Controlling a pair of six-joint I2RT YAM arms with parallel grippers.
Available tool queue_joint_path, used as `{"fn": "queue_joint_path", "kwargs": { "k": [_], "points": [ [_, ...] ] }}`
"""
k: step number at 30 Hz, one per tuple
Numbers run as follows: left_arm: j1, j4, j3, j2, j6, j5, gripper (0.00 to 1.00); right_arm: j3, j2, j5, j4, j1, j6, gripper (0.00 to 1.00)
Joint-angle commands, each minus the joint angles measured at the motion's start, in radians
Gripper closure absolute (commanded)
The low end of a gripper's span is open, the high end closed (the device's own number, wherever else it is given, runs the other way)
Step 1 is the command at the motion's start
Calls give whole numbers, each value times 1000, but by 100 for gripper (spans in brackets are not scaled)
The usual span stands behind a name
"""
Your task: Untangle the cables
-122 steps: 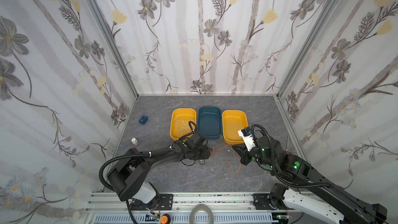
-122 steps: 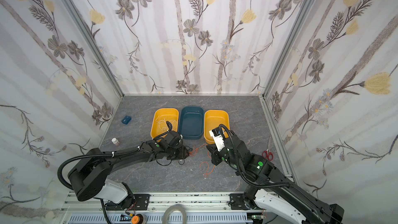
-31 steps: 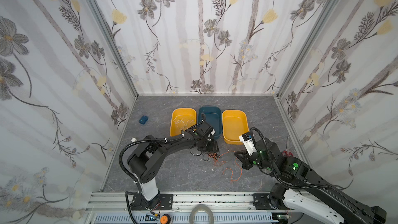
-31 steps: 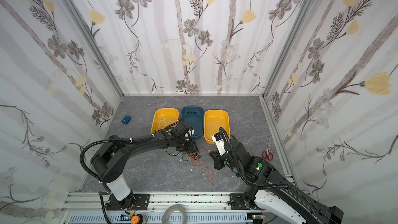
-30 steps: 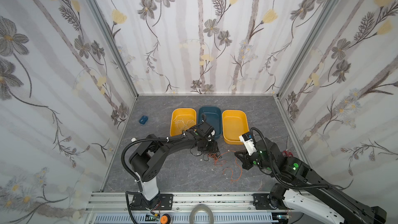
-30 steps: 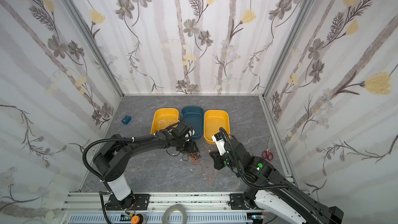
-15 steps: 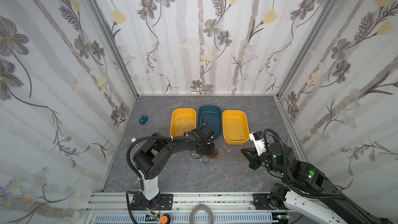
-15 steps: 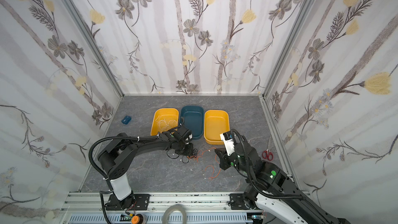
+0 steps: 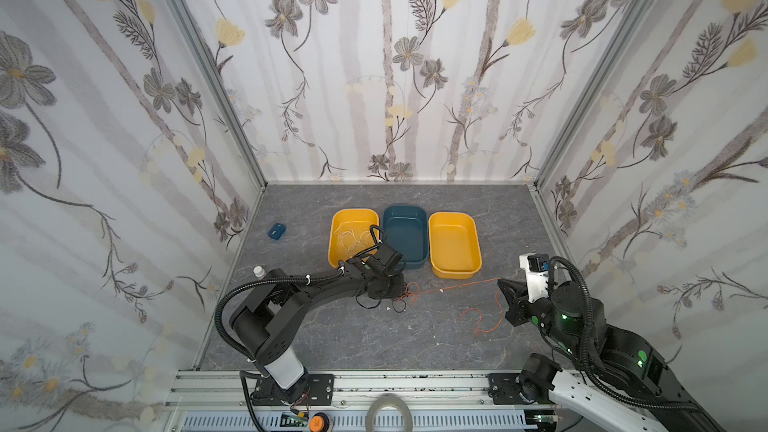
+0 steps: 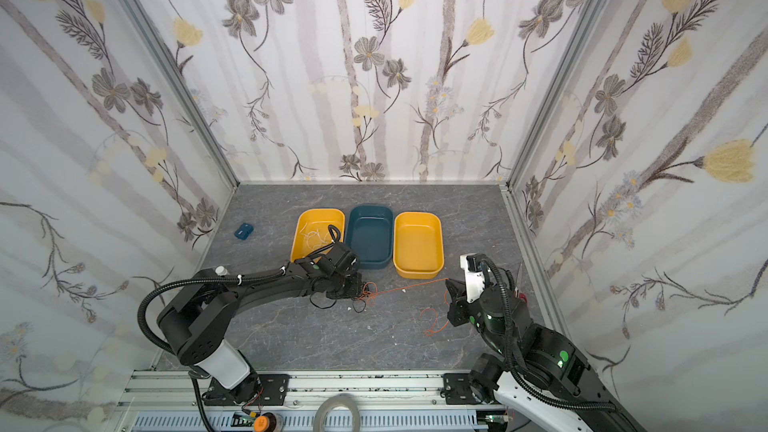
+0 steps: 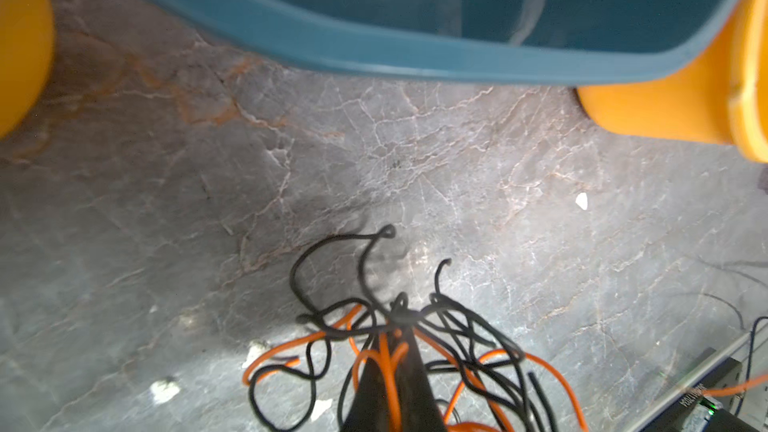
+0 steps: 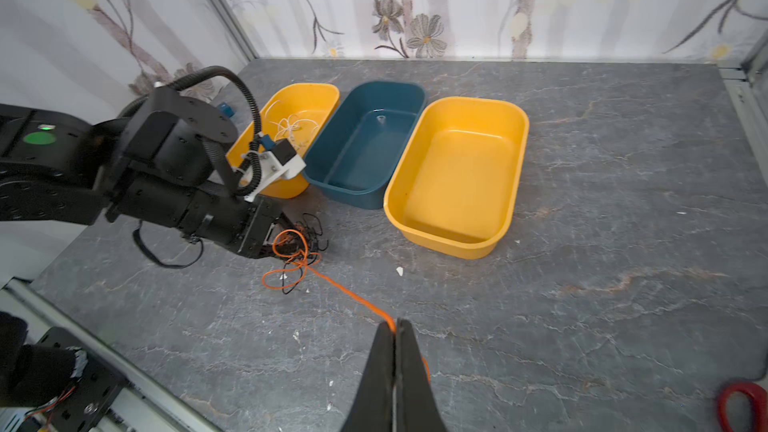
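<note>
Both top views look down on a grey marbled table point(image 9: 374, 347) walled in by floral panels. At far left a small blue block point(image 9: 276, 231) lies near the wall, and a white-capped bottle point(image 9: 259, 271) shows beside the left arm. Three trays stand side by side in a row, and the left yellow tray point(image 9: 336, 243) holds a loose coil of white cable point(image 9: 353, 239). Next to it come the blue tray point(image 9: 405, 213) and the right yellow tray point(image 9: 454, 218). The left gripper point(image 9: 398, 290) sits low at the table just in front of the left yellow tray and the blue tray. In the left wrist view its fingers point(image 11: 415, 388) are pressed together, with strands of the tangle of orange and black cables point(image 9: 409, 293) pinched between them. The rest of the tangle lies in loops around the fingertips on the table. From there an orange cable point(image 9: 457, 286) runs in a straight line to the right, apart from the near edge of the right yellow tray, to the right gripper point(image 9: 501, 283). In the right wrist view that gripper's fingers point(image 12: 411, 367) are clamped tight on it. The cable's loose tail point(image 9: 484, 317) curls on the table just beside the right gripper. Red scissors point(image 12: 744, 407) lie at far right near the wall.
</note>
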Motion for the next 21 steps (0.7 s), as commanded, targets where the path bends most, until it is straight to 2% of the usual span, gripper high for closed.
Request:
{"fn": "queue_joint_path", "kwargs": {
  "k": [1, 6, 12, 21],
  "points": [
    [9, -29, -24, -43, -29, -52, 100, 26, -6, 226, -59, -4, 67, 100],
    [26, -2, -87, -135, -58, -37, 100, 23, 33, 232, -101, -17, 89, 100],
    [43, 37, -141, -236, -90, -6, 97, -19, 171, 126, -81, -33, 106, 100],
    [48, 30, -211, -310, -112, -17, 96, -197, 278, -69, 15, -43, 253, 100]
  ]
}}
